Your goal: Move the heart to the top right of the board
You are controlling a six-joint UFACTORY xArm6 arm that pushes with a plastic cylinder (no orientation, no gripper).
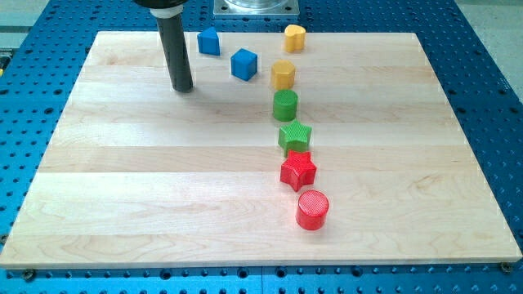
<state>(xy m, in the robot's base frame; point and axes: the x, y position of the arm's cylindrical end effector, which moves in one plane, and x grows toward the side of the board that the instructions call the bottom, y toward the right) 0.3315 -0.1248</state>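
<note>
The yellow heart (294, 37) lies near the board's top edge, right of centre. My tip (182, 87) touches the board at the upper left, well left of the heart. A blue block (209, 41) sits just right of the rod, and a blue cube (243, 64) lies between my tip and the heart. A yellow hexagon (283, 74) sits below the heart.
A column runs down from the hexagon: a green cylinder (285, 105), a green star (295, 136), a red star (298, 171) and a red cylinder (312, 210). The wooden board (122, 188) rests on a blue perforated table (490, 82).
</note>
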